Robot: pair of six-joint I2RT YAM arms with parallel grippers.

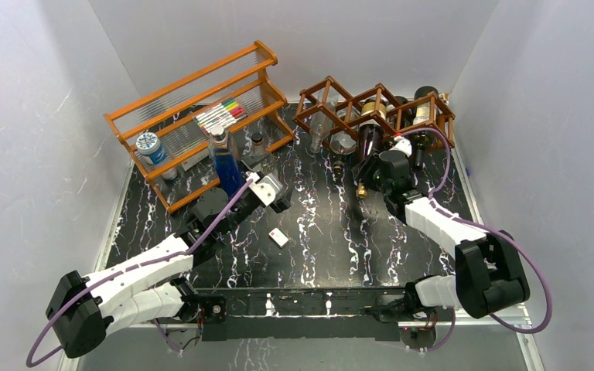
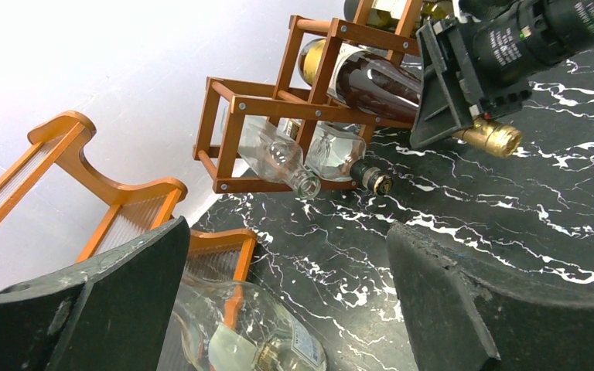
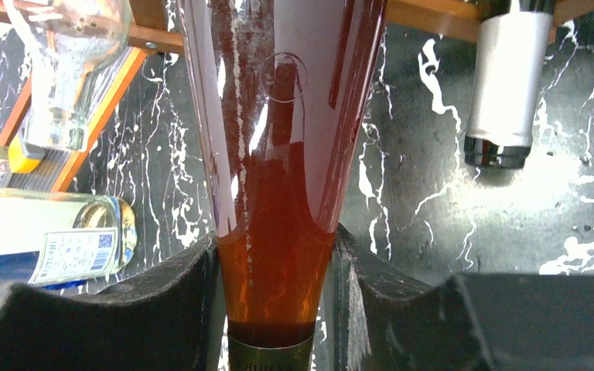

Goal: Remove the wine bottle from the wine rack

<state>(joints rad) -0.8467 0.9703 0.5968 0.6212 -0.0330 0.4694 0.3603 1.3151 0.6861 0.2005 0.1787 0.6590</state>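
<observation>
The wine bottle [image 1: 370,130] lies in a middle cell of the wine rack [image 2: 294,105] at the table's [image 1: 317,232] far right corner. Its long axis runs from far edge to near edge, with the neck pointing at the arms. The right gripper [image 3: 276,270] is clamped on that neck, so the way out is probably straight back along the axis. Clear bottles [image 2: 278,158] and a silver-capped bottle [image 3: 503,85] flank it closely. The left gripper [image 2: 286,294] hangs wide open near the orange shelf [image 1: 201,116], well apart.

We see bright, even overhead light, shadows soft. Glare streaks the wine bottle [image 3: 278,193] and washes the table [image 3: 526,209] in the right wrist view; close foreground blurs there.
</observation>
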